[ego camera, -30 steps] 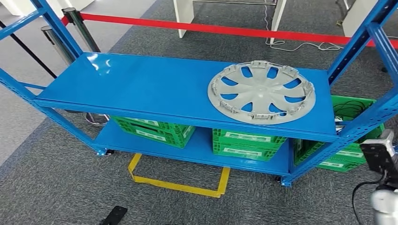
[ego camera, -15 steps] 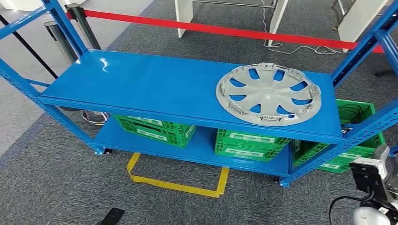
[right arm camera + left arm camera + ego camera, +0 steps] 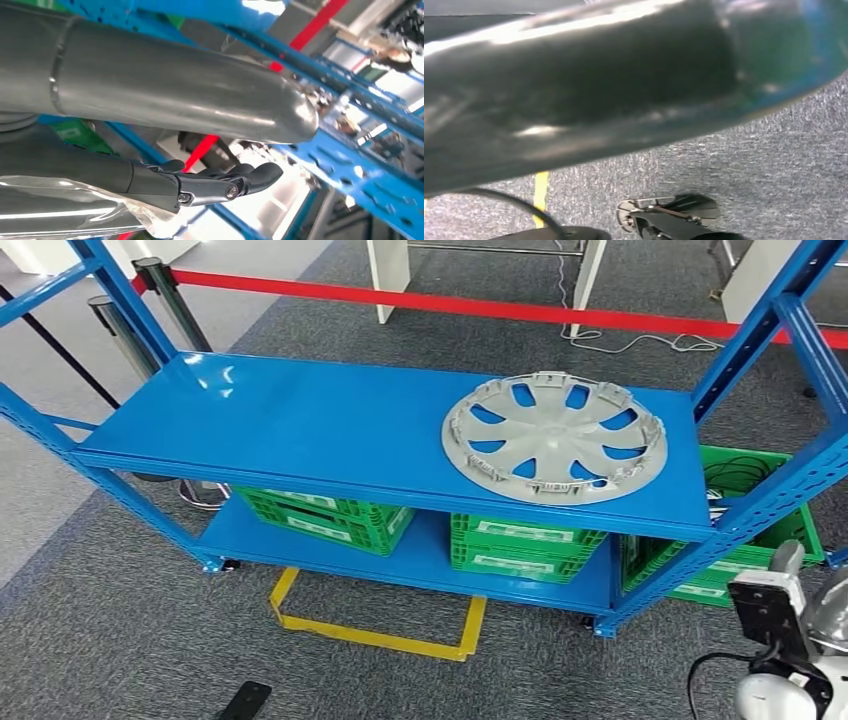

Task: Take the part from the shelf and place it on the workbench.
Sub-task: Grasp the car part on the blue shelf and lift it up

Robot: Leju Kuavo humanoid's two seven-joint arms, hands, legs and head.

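The part, a grey hubcap (image 3: 555, 436), lies flat on the right end of the blue shelf's top board (image 3: 300, 420). My right arm's wrist (image 3: 775, 625) rises at the lower right of the head view, below and in front of the shelf's right post and well short of the hubcap. In the right wrist view my right hand (image 3: 210, 185) holds nothing, its dark fingers (image 3: 255, 176) stretched out in front of blue shelf rails. In the left wrist view a blurred grey part of my left hand (image 3: 599, 85) hangs over grey carpet; how its fingers lie is not plain.
Green crates (image 3: 325, 515) (image 3: 525, 545) (image 3: 745, 530) stand on the lower board. Blue uprights (image 3: 790, 350) frame the shelf on both sides. A red barrier belt (image 3: 480, 305) on metal posts runs behind it. A yellow floor outline (image 3: 375, 630) marks the carpet in front.
The whole head picture sways slightly, so the camera has moved. The hubcap stays put on the shelf. My right wrist sits lower and a little further left in the picture than a second ago.
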